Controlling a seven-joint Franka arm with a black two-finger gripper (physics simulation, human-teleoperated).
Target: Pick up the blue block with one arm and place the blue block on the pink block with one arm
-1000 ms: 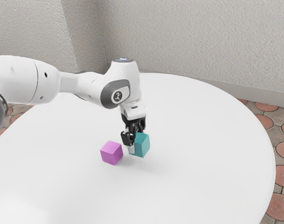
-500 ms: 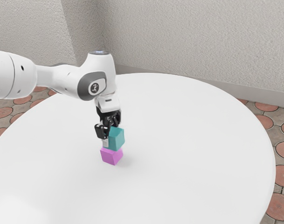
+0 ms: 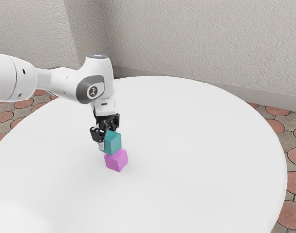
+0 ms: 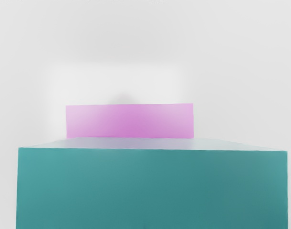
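Observation:
My black gripper [image 3: 105, 139] is shut on the blue block [image 3: 112, 142], a teal cube held between both fingers. The block hangs over the pink block [image 3: 116, 160], shifted toward the exterior view's left so it overlaps only part of the pink top; whether the two touch I cannot tell. The pink block rests on the white round table [image 3: 196, 160]. From the wrist camera the blue block [image 4: 150, 188] looms large right under my hand, and a strip of the pink block [image 4: 130, 121] shows just beyond it.
The arm [image 3: 50, 85] reaches in from the exterior view's left above the table. A grey plaster wall [image 3: 196, 39] stands behind, and red paving [image 3: 288, 145] lies past the table's far right edge.
My gripper carried the blue block from the table beside the pink block, up and toward the exterior view's left, until it came over the pink block and then slightly past its centre.

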